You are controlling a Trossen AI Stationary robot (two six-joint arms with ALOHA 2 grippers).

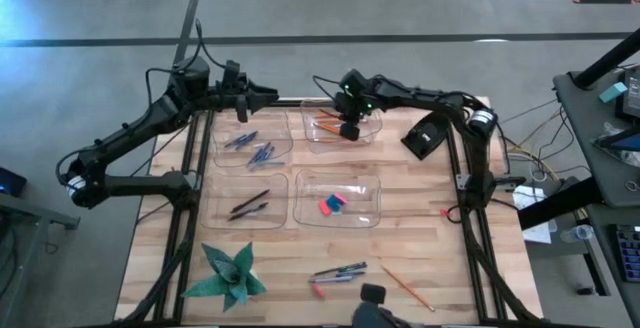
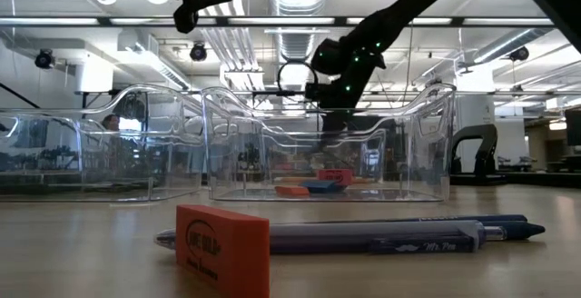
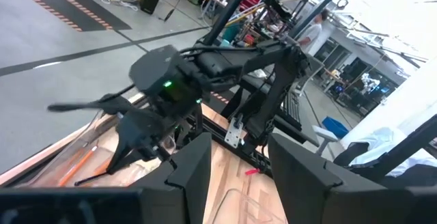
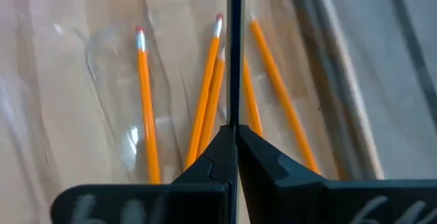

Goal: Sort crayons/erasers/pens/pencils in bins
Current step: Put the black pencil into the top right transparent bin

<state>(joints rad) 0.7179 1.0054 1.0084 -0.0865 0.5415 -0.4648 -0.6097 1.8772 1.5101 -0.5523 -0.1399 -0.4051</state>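
Four clear bins stand on the wooden table. The far left bin (image 1: 255, 148) holds blue crayons and the near left bin (image 1: 250, 203) holds dark pens. The near right bin (image 1: 338, 203) holds erasers, and orange pencils (image 4: 205, 108) lie in the far right bin (image 1: 372, 133). My right gripper (image 1: 350, 128) slants down over the far right bin, shut on a thin dark stick (image 4: 235, 60); whether it is a pen or a pencil, I cannot tell. My left gripper (image 3: 239, 176) stands level and open above the table's far left edge, with nothing between its fingers. My right gripper pinches the thin dark stick (image 4: 235, 108) between its two shut fingers. The stick runs along the seam between them and sticks out past the fingertips. The fingers slant down from the table's right side. The stick hangs above the pencils in the bin.
Near the front edge lie loose pens (image 1: 340, 271), a red eraser (image 1: 318, 291) and an orange pencil (image 1: 405, 288). A green folded-paper star (image 1: 230, 273) sits at the front left. A small red piece (image 1: 445, 211) lies by the right rail.
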